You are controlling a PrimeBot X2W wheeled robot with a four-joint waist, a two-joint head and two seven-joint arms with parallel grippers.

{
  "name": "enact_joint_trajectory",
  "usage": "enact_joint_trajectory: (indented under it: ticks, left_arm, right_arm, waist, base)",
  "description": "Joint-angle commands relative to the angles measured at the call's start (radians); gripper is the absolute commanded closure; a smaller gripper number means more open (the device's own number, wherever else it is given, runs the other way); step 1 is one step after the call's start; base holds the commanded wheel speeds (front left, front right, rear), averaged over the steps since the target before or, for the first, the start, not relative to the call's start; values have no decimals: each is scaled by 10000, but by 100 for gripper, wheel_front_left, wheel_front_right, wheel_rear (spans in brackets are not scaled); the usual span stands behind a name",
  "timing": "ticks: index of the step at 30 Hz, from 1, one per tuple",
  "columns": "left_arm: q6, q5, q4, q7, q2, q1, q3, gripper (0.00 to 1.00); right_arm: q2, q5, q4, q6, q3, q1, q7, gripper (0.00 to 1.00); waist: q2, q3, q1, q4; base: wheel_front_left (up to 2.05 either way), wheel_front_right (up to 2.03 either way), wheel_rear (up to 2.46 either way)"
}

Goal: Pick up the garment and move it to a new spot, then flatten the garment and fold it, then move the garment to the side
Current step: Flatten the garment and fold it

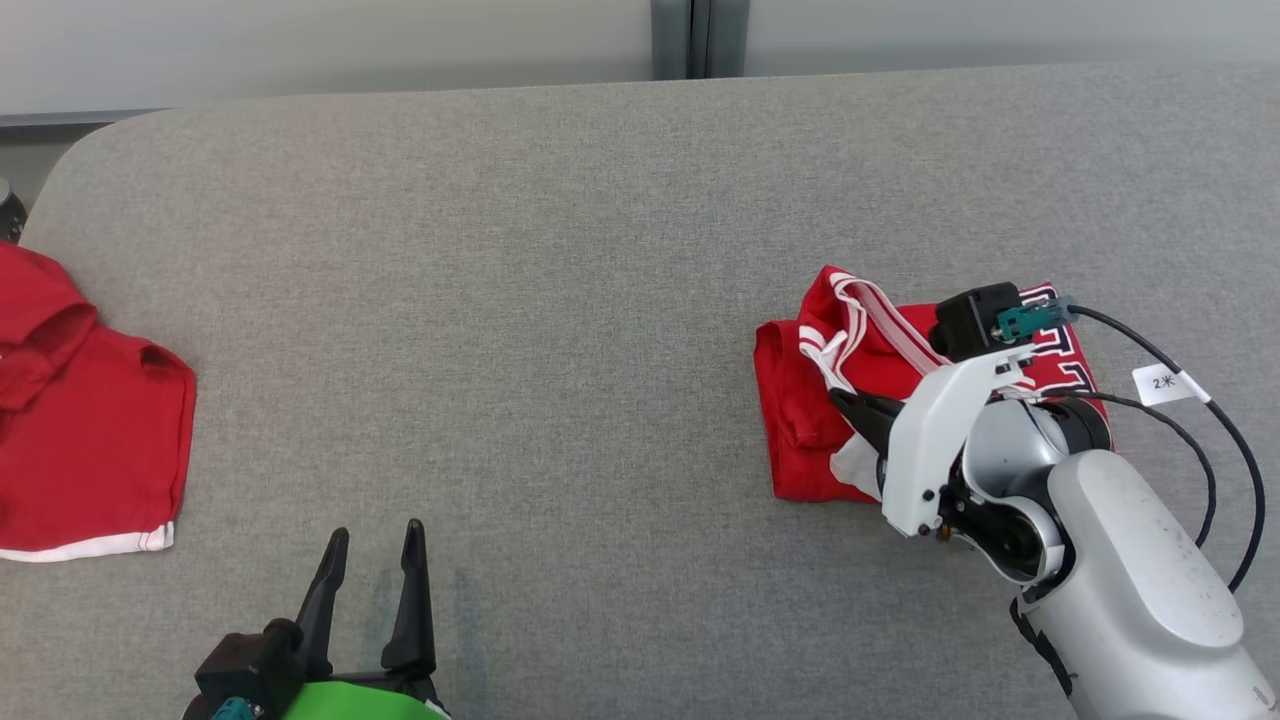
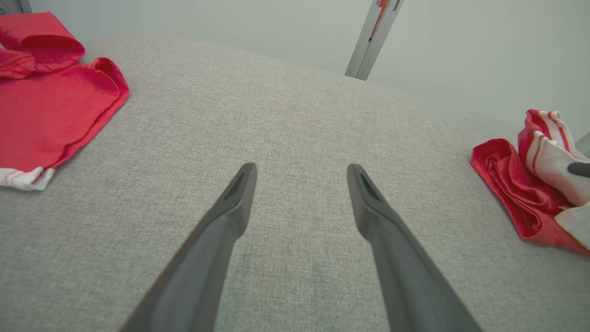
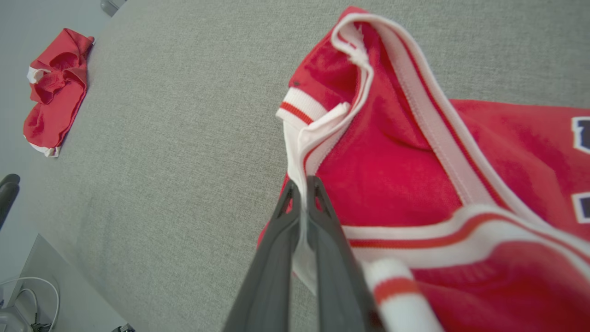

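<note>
A folded red jersey (image 1: 800, 420) with white trim lies at the right of a grey desk (image 1: 550, 300). Its dark block lettering (image 3: 583, 133) is mostly hidden and unreadable. The right tool (image 3: 302, 184) pinches the jersey's white edge. A white cable tag (image 1: 1165, 383) reads "2" plus an unclear mark. The left tool (image 1: 375, 540) stands wide and empty. Another red garment (image 1: 90, 440) is cut off at the left.

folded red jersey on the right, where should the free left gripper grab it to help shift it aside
Probably the thick red folded edge of the jersey facing the open left gripper, coming in low along the table from the robot's left. The right gripper is shut on the white trim, so a second hold on that edge would likely keep the layers stacked.
</note>
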Motion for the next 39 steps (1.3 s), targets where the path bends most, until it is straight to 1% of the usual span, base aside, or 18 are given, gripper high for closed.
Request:
enact_joint_trajectory:
  ticks: [1, 6, 7, 8, 9, 12, 15, 17, 20, 24, 25, 28, 32, 34, 38, 39]
  left_arm:
    - [12, 1, 30, 0, 16, -123, 7, 0]
    - [45, -76, 34, 0, 16, -87, -4, 0]
    - [47, -80, 30, 0, 16, -88, -2, 0]
    - [50, -73, 47, 0, 16, -82, -11, 0]
    - [60, -67, 61, 0, 16, -67, -11, 0]
    - [95, -50, 49, 0, 16, 26, 18, 0]
    - [104, 2, 19, 0, 16, 176, 57, 0]
    - [92, 65, 10, 0, 17, 298, 90, 0]
    - [95, 143, -17, 0, 15, 381, 161, 0]
    - [162, 168, -51, 0, 17, 583, 208, 0]
    - [174, 161, -67, 0, 17, 631, 213, 0]
    - [195, 166, -127, 0, 17, 804, 177, 0]
    - [210, 216, -113, 0, 17, 1121, 207, 0]
    - [228, 278, -134, 0, 17, 1248, 267, 0]
    - [229, 430, -206, 0, 17, 1493, 410, 0]
    - [224, 462, -226, 0, 18, 1557, 461, 0]
  right_arm:
    - [51, -72, 131, -5, 101, -159, -157, 100]
    - [162, -280, 547, -3, 248, -266, -716, 100]
    - [193, -306, 561, -3, 279, -291, -840, 93]
    - [268, -322, 542, -3, 342, -318, -1144, 55]
    - [344, -278, 536, -3, 344, -297, -1335, 0]
    - [547, -88, 201, -3, 327, -148, -2037, 0]
    - [510, -30, -386, -5, 362, 218, -2611, 0]
    - [368, -89, -851, -3, 377, 483, -2908, 0]
    - [2, -632, -1473, -3, 176, 1019, -3585, 0]
    - [-119, -1244, -1850, -3, -606, 1921, -4713, 0]
    - [-117, -1380, -1865, -3, -837, 2105, -4996, 0]
    - [-266, -2275, -1685, -3, -1522, 2777, -6035, 0]
    - [-471, -3753, -1058, -5, -2262, 3556, -7570, 0]
    - [-397, -4339, -631, -5, -2564, 3962, -8145, 0]
    - [-12, -4842, -103, -6, -3338, 4563, -8598, 0]
    - [78, -4922, -167, -11, -3507, 4657, -8626, 0]
  waist:
    - [0, -3, 0, 33]
    - [0, 8, 0, 27]
    - [0, 9, 0, 18]
    - [0, -1, 0, -7]
    - [0, -25, 0, -31]
    - [0, -145, 0, -126]
    - [0, -295, 0, -260]
    - [0, -401, 0, -388]
    - [0, -597, 0, -586]
    - [0, -908, 0, -812]
    - [0, -972, 0, -868]
    - [0, -1206, 0, -1002]
    - [0, -1571, 0, -1095]
    - [0, -1707, 0, -1097]
    - [0, -1924, 0, -1039]
    - [0, -1980, 0, -1022]
  base:
    - [0, 0, 0]
    - [0, 0, 0]
    - [0, 0, 0]
    - [0, 0, 0]
    - [0, 0, 0]
    - [0, 0, 0]
    - [0, 0, 0]
    - [0, 0, 0]
    - [0, 0, 0]
    - [0, 0, 0]
    - [0, 0, 0]
    - [0, 0, 0]
    - [0, 0, 0]
    - [0, 0, 0]
    - [0, 0, 0]
    - [0, 0, 0]
